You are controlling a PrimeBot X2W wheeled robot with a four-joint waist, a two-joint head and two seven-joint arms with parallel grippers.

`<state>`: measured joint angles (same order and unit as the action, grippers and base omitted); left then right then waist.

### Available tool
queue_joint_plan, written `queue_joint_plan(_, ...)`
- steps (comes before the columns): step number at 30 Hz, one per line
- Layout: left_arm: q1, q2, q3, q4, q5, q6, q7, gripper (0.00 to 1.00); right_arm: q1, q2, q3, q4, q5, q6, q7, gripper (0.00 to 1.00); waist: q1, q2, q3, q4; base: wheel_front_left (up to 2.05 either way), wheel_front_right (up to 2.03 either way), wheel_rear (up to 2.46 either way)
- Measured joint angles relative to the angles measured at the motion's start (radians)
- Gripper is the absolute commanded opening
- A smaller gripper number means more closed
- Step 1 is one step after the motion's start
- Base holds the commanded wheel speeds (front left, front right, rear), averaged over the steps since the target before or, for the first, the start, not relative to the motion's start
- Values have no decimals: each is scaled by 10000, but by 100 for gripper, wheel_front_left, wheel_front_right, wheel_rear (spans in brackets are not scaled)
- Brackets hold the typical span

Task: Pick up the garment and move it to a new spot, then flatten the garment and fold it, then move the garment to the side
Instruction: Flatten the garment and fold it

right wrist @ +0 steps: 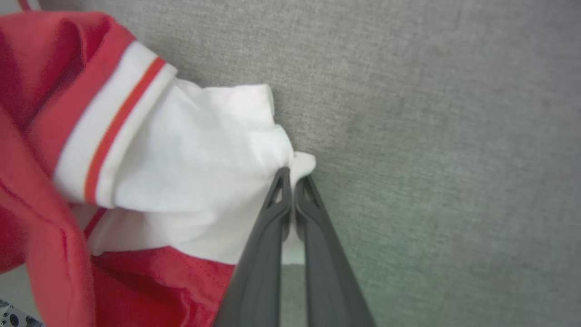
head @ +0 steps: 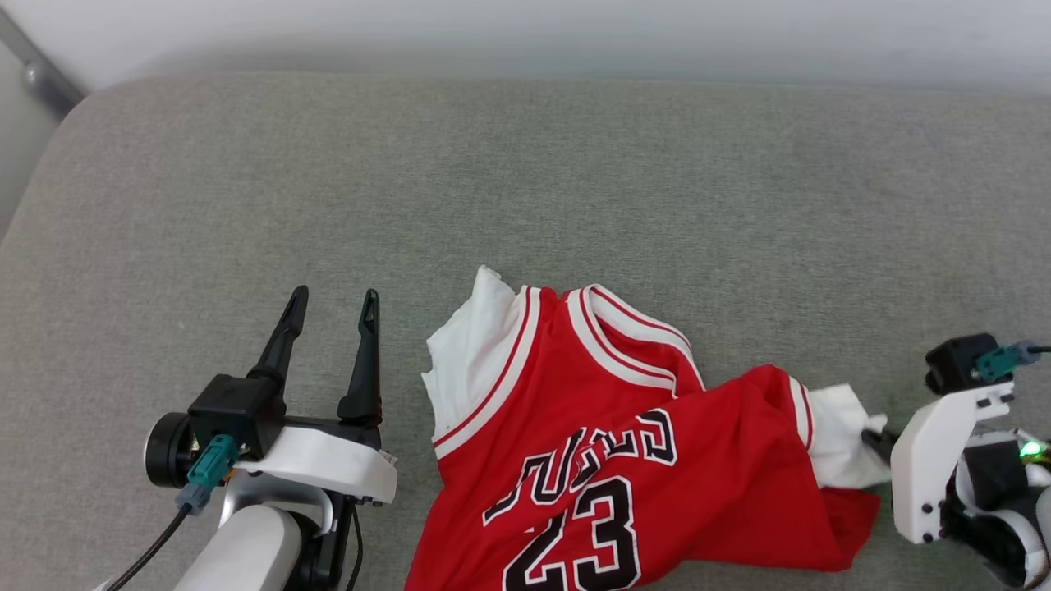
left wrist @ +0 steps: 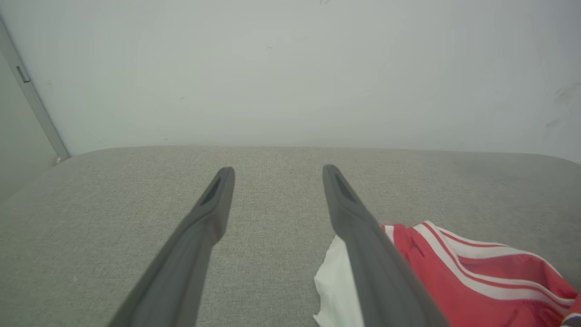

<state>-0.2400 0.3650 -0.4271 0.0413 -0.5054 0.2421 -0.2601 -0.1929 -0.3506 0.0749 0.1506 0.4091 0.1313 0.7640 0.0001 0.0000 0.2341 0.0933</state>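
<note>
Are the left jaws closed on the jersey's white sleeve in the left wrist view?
No, the left gripper has its jaws wide apart over bare grey cushion, and the garment lies off to one side.

The garment [head: 624, 443] was red with white sleeves, its collar and sleeve trim striped white and red, its lettering and "23" black edged in white. The cushioned surface [head: 525, 180] was a flecked grey weave and the wall [left wrist: 290, 68] pale grey. The fingers [head: 361, 369] of the left gripper [head: 335, 292] were black, beside a teal plug [head: 209, 464].
</note>
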Motion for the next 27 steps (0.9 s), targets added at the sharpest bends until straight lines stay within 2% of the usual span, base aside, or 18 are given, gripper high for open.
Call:
queue_joint_plan(5,53,0,100,-8,65,13,0,100,-618,-353,-543,-713,-449,0,-767,0,1,0,-100,-297,0,0,0)
queue_joint_plan(11,53,40,121,-50,98,27,-2,100,-941,-545,-2347,-625,-917,0,-1179,0,0,0,21,-574,0,0,0)
queue_joint_plan(15,41,58,100,6,94,-6,6,100,-691,-261,-3386,-2,-1085,0,-1657,0,1,0,167,-617,0,0,0)
queue_joint_plan(20,37,67,111,117,61,-4,17,100,-87,416,-3772,945,-1060,-2,-2295,0,0,1,211,-648,0,0,0)
queue_joint_plan(21,37,79,127,136,31,0,17,100,-55,533,-3816,1237,-995,-2,-2573,30,0,1,208,-667,0,0,0)
queue_joint_plan(22,52,98,150,203,-8,35,23,100,-31,665,-3864,1837,-1007,-2,-3152,49,0,0,176,-697,0,0,0)
queue_joint_plan(23,52,98,150,203,-8,35,23,100,-31,665,-3864,1837,-1007,-2,-3152,100,0,0,176,-697,0,0,0)
queue_joint_plan(27,179,125,190,313,-111,56,31,100,38,834,-3827,2349,-947,-2,-4362,100,0,1,-28,-756,0,0,0)
